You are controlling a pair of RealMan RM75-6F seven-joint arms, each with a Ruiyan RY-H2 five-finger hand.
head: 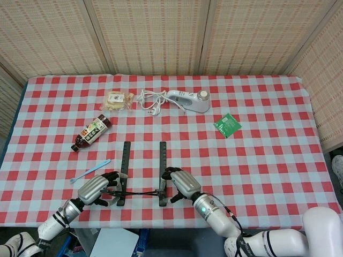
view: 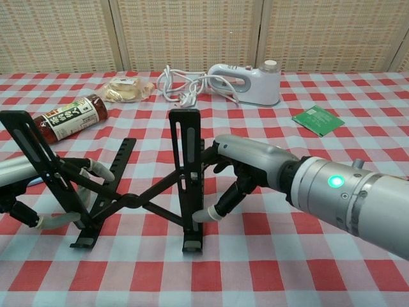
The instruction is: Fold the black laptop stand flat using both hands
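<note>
The black laptop stand (head: 162, 160) stands unfolded near the table's front edge, with its two rails upright and crossed struts between them (view: 186, 147). My left hand (head: 94, 189) grips the left rail low down, its fingers curled round it (view: 16, 174). My right hand (head: 182, 184) holds the right rail from the right side. Its fingers reach behind the rail and its thumb presses the rail's lower front (view: 246, 163).
A brown bottle (head: 92, 133) lies left of the stand, with a blue spoon (head: 90, 170) near my left hand. Further back are a snack packet (head: 119, 100), a white steamer (head: 187, 100) with its cord, and a green packet (head: 227, 125).
</note>
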